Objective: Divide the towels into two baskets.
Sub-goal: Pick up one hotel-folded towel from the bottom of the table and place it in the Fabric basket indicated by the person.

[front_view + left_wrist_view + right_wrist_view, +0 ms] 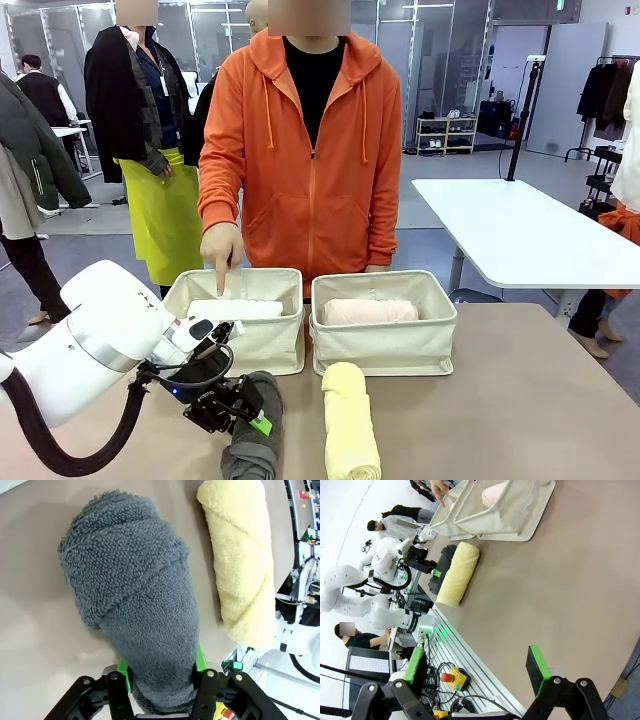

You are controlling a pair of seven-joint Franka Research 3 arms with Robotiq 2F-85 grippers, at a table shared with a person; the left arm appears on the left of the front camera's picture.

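My left gripper (248, 416) is shut on the near end of the dark grey towel (258, 440), which lies on the table at the front left. In the left wrist view the green pads (123, 672) squeeze the grey roll (132, 595) from both sides. The pale yellow towel (350, 425) lies beside it, to its right. The left basket (262, 345) holds the white towel (236, 309); the right basket (385, 348) holds the pale pink towel (368, 312). My right gripper (476, 669) hangs open and empty above the table edge, far from the yellow towel (457, 572).
A person in an orange hoodie stands behind the baskets, one hand (222, 248) pointing a finger down at the left basket. The brown table (530, 400) is bare to the right of the yellow towel. A white table (520, 230) stands behind on the right.
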